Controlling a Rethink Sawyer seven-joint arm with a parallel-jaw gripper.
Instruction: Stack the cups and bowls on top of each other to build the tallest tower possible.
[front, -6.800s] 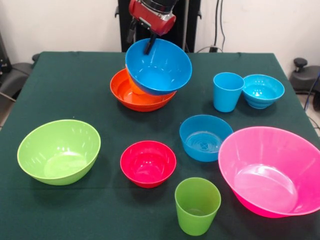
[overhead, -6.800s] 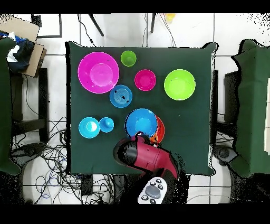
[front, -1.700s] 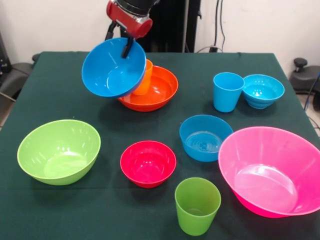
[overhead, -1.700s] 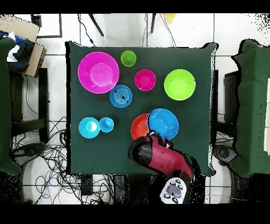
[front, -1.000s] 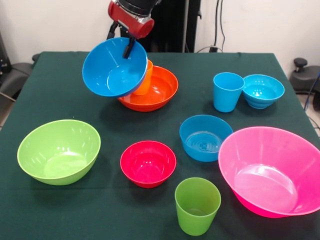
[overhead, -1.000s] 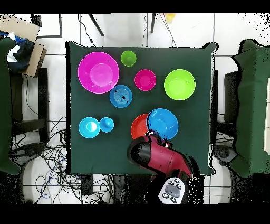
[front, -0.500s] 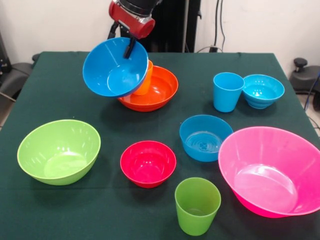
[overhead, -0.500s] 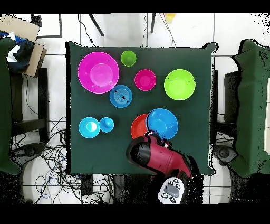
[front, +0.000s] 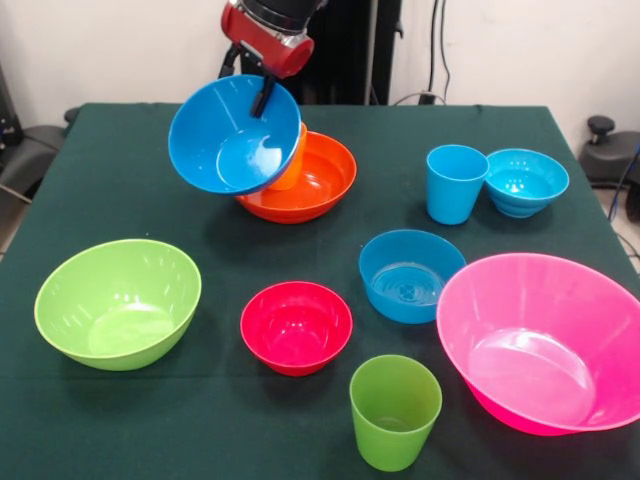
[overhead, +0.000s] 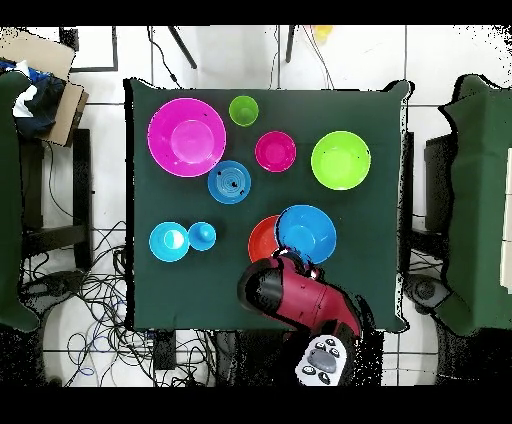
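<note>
Cups and bowls are seen spread over a bench (front: 120, 190) draped in dark green cloth. A large blue bowl (front: 232, 135) is held tilted in the air at its far rim by the red and black arm's pincer (front: 262, 92), which is closed on that rim. Just behind it, a wide orange bowl (front: 315, 185) is set on the cloth with an orange cup (front: 291, 158) inside it, partly hidden by the raised bowl. Toward the right in the front view, a light blue cup (front: 455, 183) is stood upright just beside a small turquoise bowl (front: 525, 181). A medium blue bowl (front: 409, 275) is placed near the middle, with a large pink bowl (front: 540, 340) just beside it at the bench's edge. A small red bowl (front: 296, 326) and a green cup (front: 394, 411) are found toward the near side, and a lime green bowl (front: 118, 302) is set well apart at the left. All are shown open side up. From overhead, the bench is seen on a white tiled floor (overhead: 450, 60), with loose black cables (overhead: 95, 290) trailed beside it, dark green draped tables at both sides and a cardboard box (overhead: 45, 60) in one corner. A pale wall (front: 110, 50) is visible behind the bench.
</note>
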